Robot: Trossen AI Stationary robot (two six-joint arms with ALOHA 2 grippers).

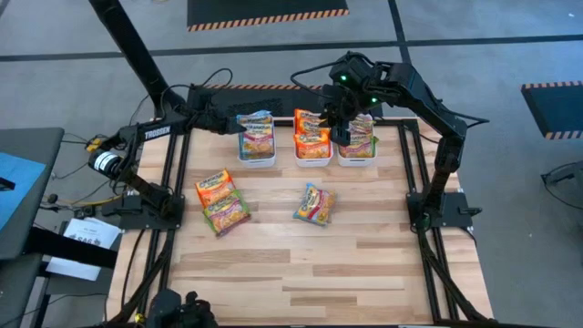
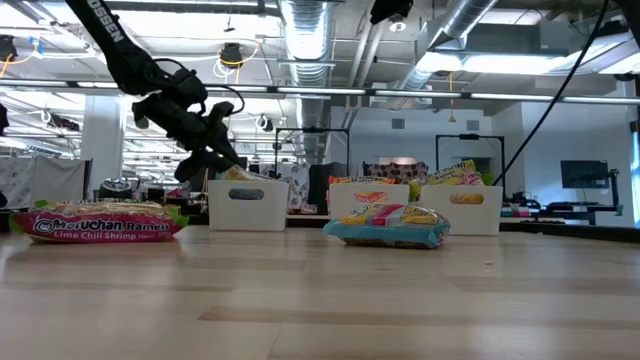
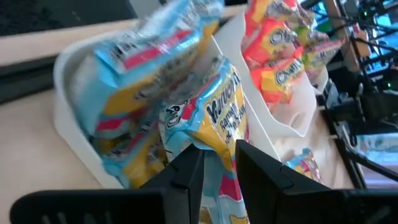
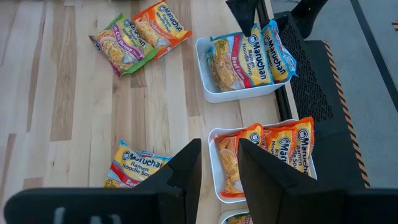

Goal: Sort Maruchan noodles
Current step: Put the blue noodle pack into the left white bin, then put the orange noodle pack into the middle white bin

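Three white bins stand in a row at the far edge. The left bin (image 1: 257,162) has blue Maruchan noodles packets, the middle bin (image 1: 312,162) orange ones and the right bin (image 1: 357,162) green ones. My left gripper (image 3: 219,152) is over the left bin's far left side, shut on a blue packet (image 3: 217,112). An orange and a green packet (image 1: 221,200) lie flat at the table's left. A blue packet (image 1: 315,202) lies near the centre. My right gripper (image 4: 219,149) hangs open high above the bins, with nothing between its fingers. My left gripper pinches one end of the blue packet (image 3: 216,144) between its two fingers. It comes slanting down from the table's far left. The packet stands on edge, tilted, with its other end down in the left bin beside another blue packet (image 4: 239,62).
A black mat with cables (image 1: 219,96) lies just beyond the bins at the far edge. The arms' frame rails (image 1: 178,182) run along both sides of the table. Bare wood (image 1: 310,264) covers the near half.
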